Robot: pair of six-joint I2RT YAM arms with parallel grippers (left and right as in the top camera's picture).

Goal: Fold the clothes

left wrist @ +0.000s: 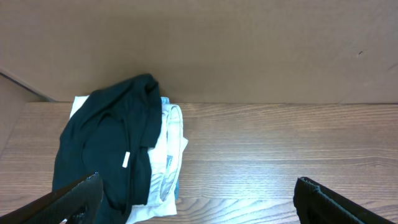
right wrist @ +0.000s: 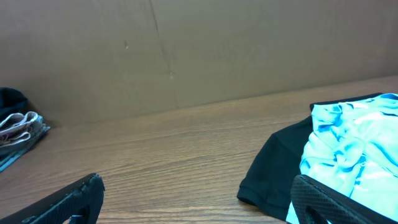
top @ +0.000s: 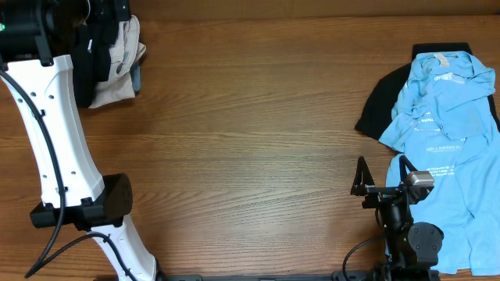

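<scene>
We judge the step in hand to be taking the next garment from the heap of clothes (top: 449,203) at the right end of the counter (top: 250,140). There the light-blue T-shirts (top: 445,94) lie crumpled over a black garment (top: 381,105), whose edge sticks out towards the middle of the counter. To do this well, we should take only the top blue shirt. We pinch it at a collar or shoulder seam, not in the bunched middle, so that one layer comes away and the black one beneath is not dragged along. Then we should draw it onto the bare wood in the centre and spread it flat before any fold, since limp cloth creases wherever it lands. In the far left corner sits a small stack (top: 117,74), a dark garment (left wrist: 106,149) draped over pale ones. It looks dealt with, and we would leave it alone.

The right tool (right wrist: 198,186) sits low over the counter just beside the heap, aimed along the wood with the black edge ahead and to its right. Its jaws stand wide and hold nothing. The left arm (top: 58,133) reaches up the left side to the far corner. The left tool (left wrist: 198,190) hangs above the wood just beside the stack, jaws likewise wide and empty.
</scene>
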